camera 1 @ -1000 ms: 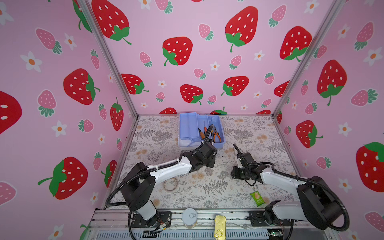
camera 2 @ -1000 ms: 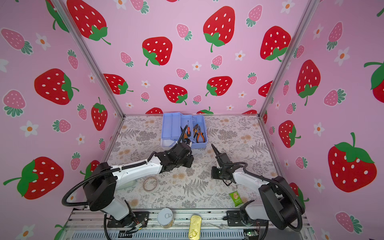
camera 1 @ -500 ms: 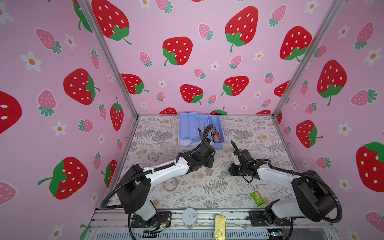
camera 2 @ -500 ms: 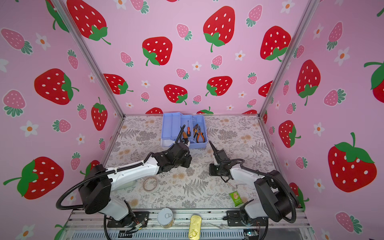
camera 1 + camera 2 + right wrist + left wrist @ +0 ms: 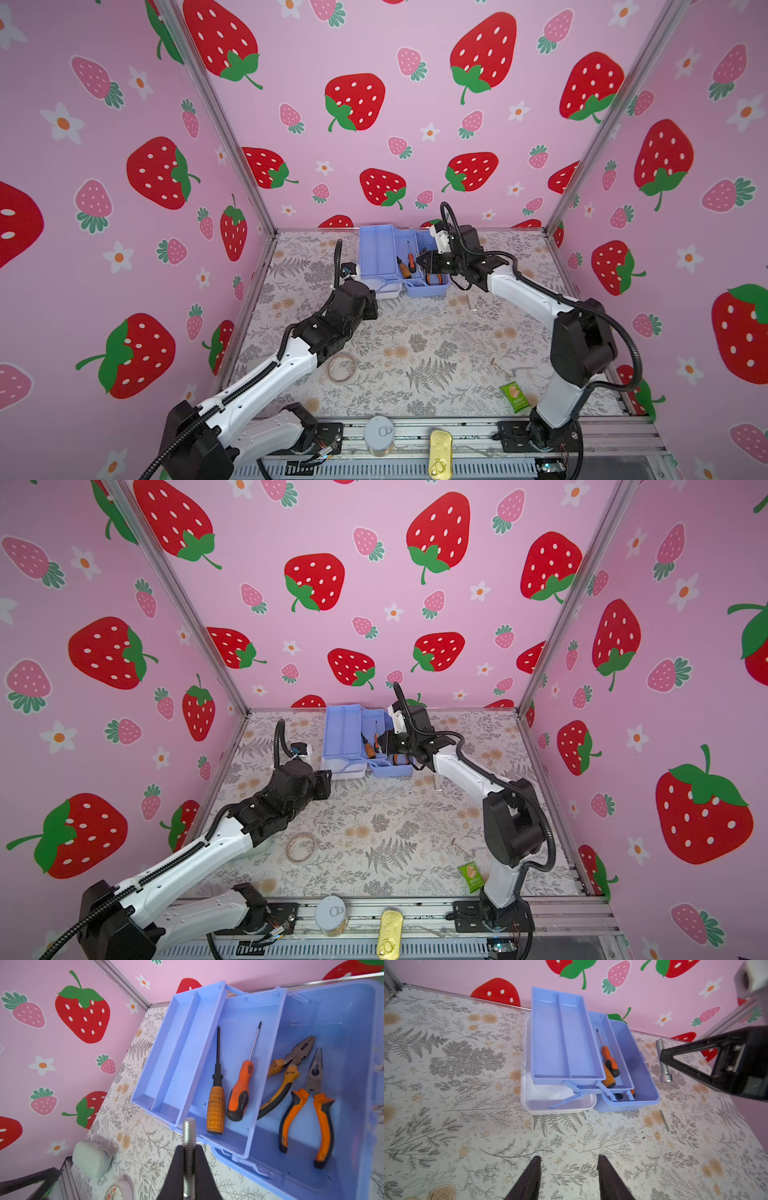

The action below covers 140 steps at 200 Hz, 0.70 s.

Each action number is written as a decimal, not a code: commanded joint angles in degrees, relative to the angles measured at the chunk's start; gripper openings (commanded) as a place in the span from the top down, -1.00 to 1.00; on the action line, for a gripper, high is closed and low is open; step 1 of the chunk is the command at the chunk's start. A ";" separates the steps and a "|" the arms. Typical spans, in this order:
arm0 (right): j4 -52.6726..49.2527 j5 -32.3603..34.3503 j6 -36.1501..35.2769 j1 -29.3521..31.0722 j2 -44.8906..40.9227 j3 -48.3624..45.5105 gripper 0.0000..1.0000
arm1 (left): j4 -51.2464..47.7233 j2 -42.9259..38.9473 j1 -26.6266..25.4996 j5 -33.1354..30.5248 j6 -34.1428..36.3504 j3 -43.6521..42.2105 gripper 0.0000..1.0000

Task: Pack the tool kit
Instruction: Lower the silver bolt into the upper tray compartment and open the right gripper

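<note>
While left fingers are being held apart empty, a hard, likely slippery bolt is being pinched mid-thread by right fingers.

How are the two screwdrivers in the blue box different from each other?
The yellow screwdriver has a criss-cross handle; the orange screwdriver has a smoother handle, orange and black. The yellow one's shaft is black; the orange one's is shiny silver and thinner. Both lie side by side in the same blue tray, tips pointing the same way.
</note>
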 commanded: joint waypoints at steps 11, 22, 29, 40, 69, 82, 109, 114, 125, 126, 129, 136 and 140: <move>-3.51 -1.29 -1.17 2.18 7.57 10.98 1.00 | 0.84 -1.44 3.49 1.52 -1.30 -2.67 0.08; -4.41 -0.85 -1.36 2.80 10.43 14.85 1.00 | 1.80 -1.55 4.08 3.37 -1.09 -3.39 0.09; -5.09 -0.31 -1.44 3.26 12.17 17.22 1.00 | 1.98 -1.56 4.34 4.19 -1.05 -3.62 0.09; -6.42 0.45 -1.86 3.96 14.69 20.98 1.00 | 1.86 -1.39 4.50 4.84 -0.92 -3.42 0.09; -11.10 2.90 -3.11 5.77 21.68 31.29 1.00 | 1.44 -0.99 4.62 5.84 -0.78 -2.86 0.10; -13.67 4.03 -3.74 6.22 24.51 35.47 1.00 | 1.46 -0.80 4.63 6.14 -0.97 -2.85 0.10; -13.24 5.17 -3.91 6.51 27.23 38.43 0.76 | 1.43 -0.35 4.77 6.77 -0.98 -2.63 0.10; -13.38 5.77 -3.99 6.53 27.52 38.71 0.73 | 1.38 -0.18 4.74 6.91 -1.06 -2.60 0.10; -13.60 6.86 -4.17 6.50 27.94 39.02 0.71 | 1.36 -0.08 4.73 7.24 -1.11 -2.44 0.10; -13.64 7.03 -4.22 6.53 27.98 39.06 0.71 | 1.36 -0.04 4.77 7.26 -1.13 -2.43 0.10; -13.63 7.26 -4.26 6.45 27.91 39.02 0.69 | 1.37 0.09 4.78 7.35 -1.20 -2.39 0.10; -13.74 7.74 -4.35 6.48 27.92 39.02 0.66 | 1.43 0.18 4.74 7.57 -1.11 -2.35 0.10; -13.76 8.06 -4.43 6.51 27.92 39.08 0.63 | 1.41 0.31 4.75 7.74 -1.23 -2.38 0.10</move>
